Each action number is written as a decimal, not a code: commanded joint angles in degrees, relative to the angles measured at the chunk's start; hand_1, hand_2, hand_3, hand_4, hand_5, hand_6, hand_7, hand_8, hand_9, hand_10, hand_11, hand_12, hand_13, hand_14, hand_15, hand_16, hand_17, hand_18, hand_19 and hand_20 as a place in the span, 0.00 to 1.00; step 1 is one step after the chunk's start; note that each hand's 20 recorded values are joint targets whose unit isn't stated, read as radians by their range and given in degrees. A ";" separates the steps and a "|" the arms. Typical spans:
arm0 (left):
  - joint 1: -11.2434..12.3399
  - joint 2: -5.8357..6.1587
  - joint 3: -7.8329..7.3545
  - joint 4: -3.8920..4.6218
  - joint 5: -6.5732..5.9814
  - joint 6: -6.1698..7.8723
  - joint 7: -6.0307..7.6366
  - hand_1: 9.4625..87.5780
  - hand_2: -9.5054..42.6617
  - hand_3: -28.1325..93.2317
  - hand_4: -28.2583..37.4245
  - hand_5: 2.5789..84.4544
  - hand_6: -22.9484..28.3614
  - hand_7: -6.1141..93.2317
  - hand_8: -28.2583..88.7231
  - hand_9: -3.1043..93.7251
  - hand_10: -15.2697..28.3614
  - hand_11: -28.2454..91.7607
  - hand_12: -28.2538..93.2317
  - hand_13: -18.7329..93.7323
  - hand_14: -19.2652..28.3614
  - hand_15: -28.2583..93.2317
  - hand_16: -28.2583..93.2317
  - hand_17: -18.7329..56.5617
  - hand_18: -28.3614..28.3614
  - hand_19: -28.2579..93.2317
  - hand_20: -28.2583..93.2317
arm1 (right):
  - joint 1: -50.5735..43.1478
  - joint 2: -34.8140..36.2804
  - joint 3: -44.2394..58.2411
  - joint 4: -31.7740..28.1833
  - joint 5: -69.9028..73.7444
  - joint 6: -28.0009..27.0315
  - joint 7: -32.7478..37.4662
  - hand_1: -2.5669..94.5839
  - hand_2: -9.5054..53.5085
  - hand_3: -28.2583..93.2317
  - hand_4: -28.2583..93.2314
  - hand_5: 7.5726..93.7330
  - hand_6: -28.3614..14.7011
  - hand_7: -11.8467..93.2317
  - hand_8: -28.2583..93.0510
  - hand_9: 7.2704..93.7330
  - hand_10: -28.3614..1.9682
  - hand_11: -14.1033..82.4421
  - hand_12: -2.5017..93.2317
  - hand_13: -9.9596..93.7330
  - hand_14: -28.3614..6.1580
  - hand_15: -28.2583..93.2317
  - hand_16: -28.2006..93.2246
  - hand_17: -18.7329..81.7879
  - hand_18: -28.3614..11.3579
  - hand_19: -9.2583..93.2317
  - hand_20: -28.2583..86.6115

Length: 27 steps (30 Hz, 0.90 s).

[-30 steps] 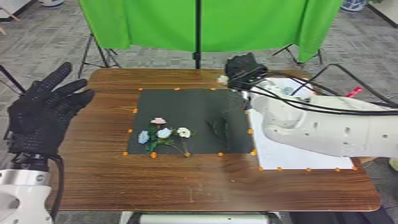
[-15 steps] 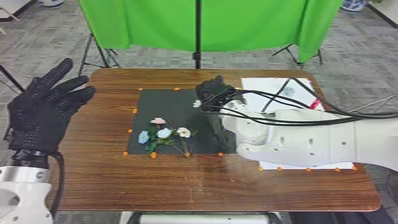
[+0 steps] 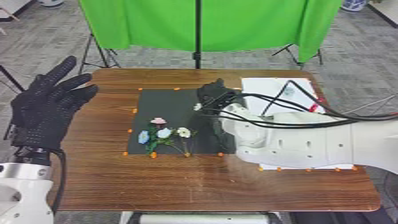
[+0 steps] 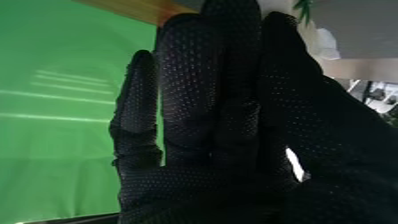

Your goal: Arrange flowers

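In the head view my right hand [image 3: 214,93] is over the dark mat's [image 3: 169,107] far right part, pinching a white flower [image 3: 198,106] whose bloom hangs at its left side. The right wrist view has my right hand [image 4: 200,100] with fingers close together and thumb against them, white petals [image 4: 327,45] beyond the thumb. On the mat's near left lie a pink flower [image 3: 158,121], a blue one [image 3: 144,137], a pale blue one [image 3: 164,133] and a white one [image 3: 184,132], stems toward the near edge. My left hand [image 3: 44,107] is raised, open, left of the table.
White paper [image 3: 258,85] lies right of the mat, partly under my right arm, with a red object [image 3: 314,107] by its right side. Orange markers [image 3: 154,155] line the mat's edges. A green cloth [image 3: 142,25] hangs behind the brown table [image 3: 178,187].
My right hand has come left and nearer from the mat's far right corner, carrying the white flower, and now barely moves. The left hand has shifted slightly.
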<state>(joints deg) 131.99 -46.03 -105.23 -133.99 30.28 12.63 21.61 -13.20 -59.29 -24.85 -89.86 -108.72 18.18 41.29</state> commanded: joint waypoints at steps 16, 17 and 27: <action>0.72 -0.01 0.38 0.32 -0.05 0.22 -0.49 0.13 0.30 0.86 0.00 0.38 0.60 0.18 0.17 0.35 0.80 0.47 0.33 0.37 1.00 0.73 0.14 0.15 0.91 0.70 0.49 | -0.05 0.52 2.61 -0.96 0.21 -4.45 -0.15 0.42 0.00 0.89 0.00 0.66 0.72 0.31 0.11 0.87 0.69 0.41 0.26 0.78 0.67 0.76 0.37 0.40 0.28 0.86 0.49; 0.78 -0.12 0.32 0.30 -0.06 0.16 -0.74 0.13 0.30 0.86 0.00 0.38 0.60 0.18 0.17 0.35 0.80 0.47 0.33 0.37 1.00 0.73 0.14 0.15 0.91 0.70 0.49 | -0.62 0.74 3.53 -1.09 -0.08 -5.37 -0.12 0.42 0.00 0.89 0.00 0.65 0.72 0.31 0.11 0.86 0.69 0.42 0.26 0.78 0.66 0.76 0.37 0.40 0.28 0.86 0.49; 2.37 -1.03 -1.03 -0.13 0.03 0.57 -1.22 0.13 0.30 0.86 0.00 0.38 0.60 0.18 0.17 0.35 0.80 0.47 0.33 0.37 1.00 0.73 0.14 0.15 0.91 0.70 0.49 | -0.09 3.58 6.44 -3.94 1.38 -8.07 -2.18 0.37 0.00 0.91 0.00 0.61 0.69 0.30 0.12 0.81 0.62 0.46 0.21 0.75 0.62 0.78 0.37 0.37 0.25 0.85 0.50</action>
<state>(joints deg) 132.19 -46.01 -105.12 -133.90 30.24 12.67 21.20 -14.94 -58.01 -20.75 -91.64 -107.89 11.60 40.41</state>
